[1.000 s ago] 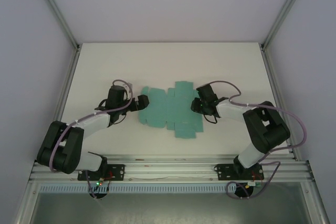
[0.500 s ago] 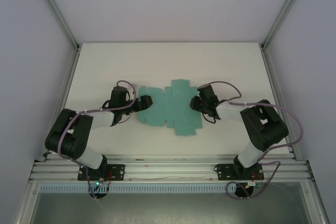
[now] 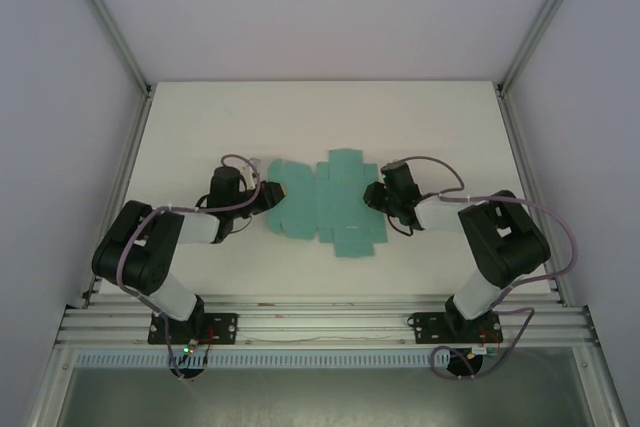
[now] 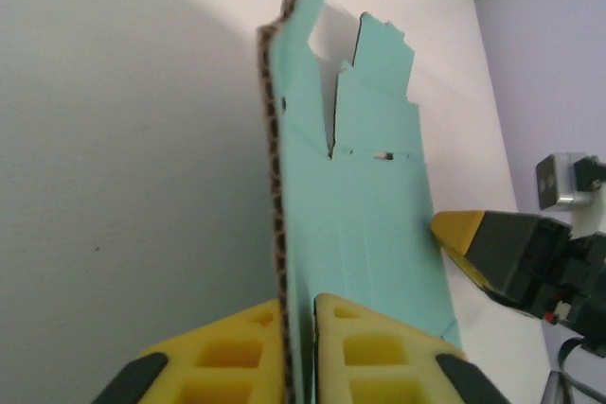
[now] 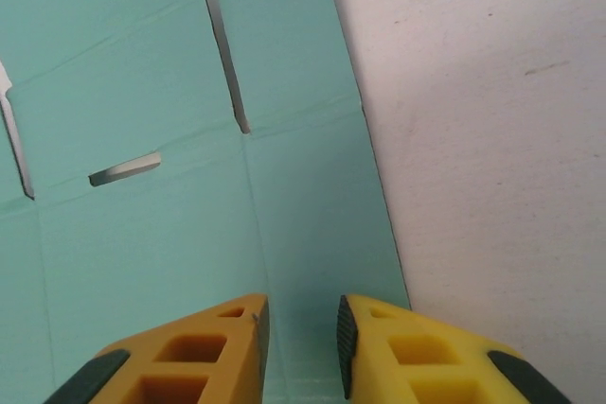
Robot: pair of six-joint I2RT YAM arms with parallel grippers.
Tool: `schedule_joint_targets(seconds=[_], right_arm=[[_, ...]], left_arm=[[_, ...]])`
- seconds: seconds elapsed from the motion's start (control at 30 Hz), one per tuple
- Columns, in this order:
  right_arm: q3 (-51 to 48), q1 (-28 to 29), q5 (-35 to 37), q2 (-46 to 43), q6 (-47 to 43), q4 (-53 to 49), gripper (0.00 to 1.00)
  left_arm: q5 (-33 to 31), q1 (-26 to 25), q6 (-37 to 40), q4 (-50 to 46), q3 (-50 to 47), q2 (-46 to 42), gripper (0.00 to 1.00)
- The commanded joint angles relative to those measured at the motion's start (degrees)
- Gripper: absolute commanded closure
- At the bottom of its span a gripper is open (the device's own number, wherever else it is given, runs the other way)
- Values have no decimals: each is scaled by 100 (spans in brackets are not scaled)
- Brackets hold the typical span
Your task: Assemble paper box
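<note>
Counter (image 3: 300, 112): white, with pale walls at the back and both sides.
Paper box (image 3: 322, 209): flat teal die-cut sheet with flaps and a slot, lying mid-counter between the two arms.
Left pincer (image 4: 297, 309): closed tight on the sheet's left edge, the card clamped between its yellow fingers.
Right pincer (image 5: 301, 314): fingers slightly apart, gripping nothing, poised over the sheet's right-hand panel; contact with the card cannot be told.

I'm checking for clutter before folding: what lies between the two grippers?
Only the paper box, an unfolded teal sheet, spans the stretch from the left gripper to the right gripper, as the top view shows.
</note>
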Motion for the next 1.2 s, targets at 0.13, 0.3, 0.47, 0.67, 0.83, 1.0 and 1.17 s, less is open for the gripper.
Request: schedule_joint_targets(seconds=[0.13, 0.3, 0.47, 0.67, 0.83, 1.0, 1.17], right_arm=[[-218, -206, -243, -317, -98, -492, 62], [-90, -427, -590, -943, -440, -442, 38], [-77, -613, -894, -1733, -834, -445, 3], [-196, -1067, -1872, -2435, -1191, -305, 0], [-251, -1413, -2975, -2656, -1132, 50, 1], [-106, -1421, -3931, -2458, -1042, 267, 11], [22, -1421, -4348, -2211, -1076, 323, 41]], left_arm=[[-3, -24, -140, 310, -89, -491, 100], [-156, 12, -282, 223, -74, -1028, 100], [-205, 140, -345, -44, -38, -1735, 100], [-93, 266, -471, -578, 99, -2634, 100], [-201, 267, -599, -623, 16, -3216, 100], [-31, 268, -867, -362, -36, -3371, 100], [-41, 267, -896, -291, -26, -3378, 100]])
